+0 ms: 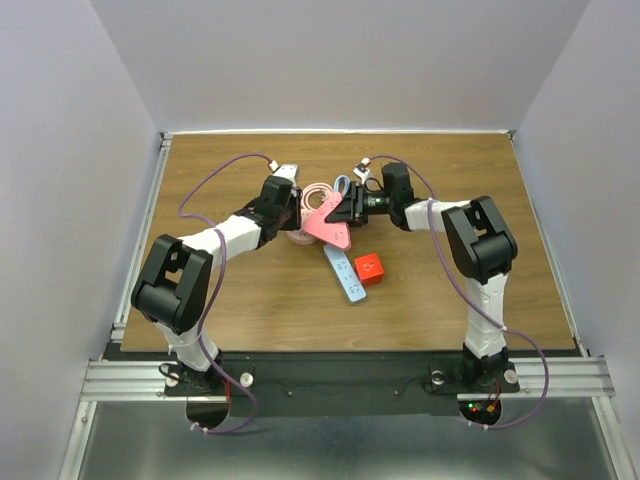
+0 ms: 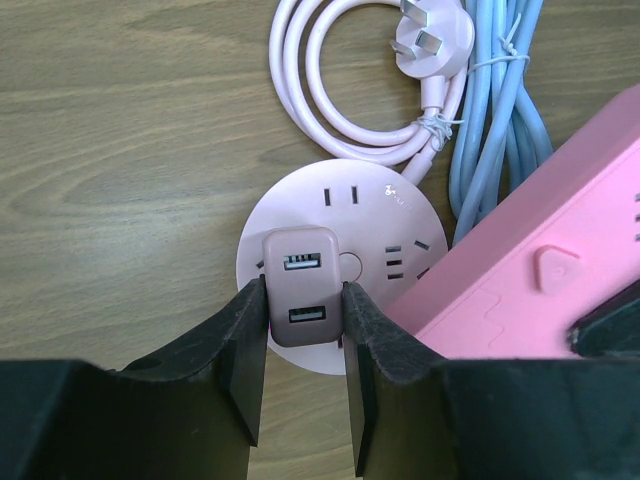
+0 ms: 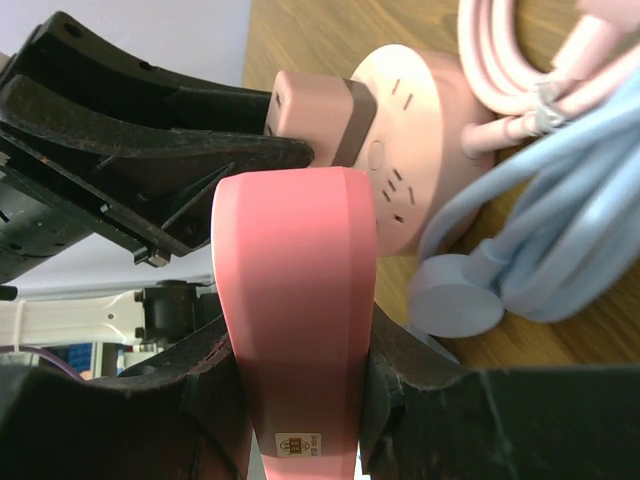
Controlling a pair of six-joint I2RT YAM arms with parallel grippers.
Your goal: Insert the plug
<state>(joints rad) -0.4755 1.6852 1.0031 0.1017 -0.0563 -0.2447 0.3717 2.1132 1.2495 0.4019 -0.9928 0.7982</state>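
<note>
The red cube plug (image 1: 369, 268) lies on the table beside the light blue power strip (image 1: 345, 272), free of both grippers and out of both wrist views. My left gripper (image 2: 303, 300) is shut on a dusty pink USB adapter (image 2: 300, 270) that sits on the round pink socket hub (image 2: 340, 195). In the top view the left gripper (image 1: 291, 215) is over that hub (image 1: 299, 237). My right gripper (image 3: 300, 345) is shut on a pink triangular power strip (image 3: 295, 280), held tilted above the table next to the hub (image 3: 400, 120). In the top view the right gripper (image 1: 350, 208) is at the strip's (image 1: 328, 226) far right corner.
A coiled pink cord (image 2: 330, 90) with its flat-pin plug (image 2: 435, 35) and a bundled light blue cord (image 2: 500, 110) lie just beyond the hub. The blue cord's round plug end (image 3: 455, 295) lies under the pink strip. The left fingers (image 3: 150, 140) are close to the right gripper's strip.
</note>
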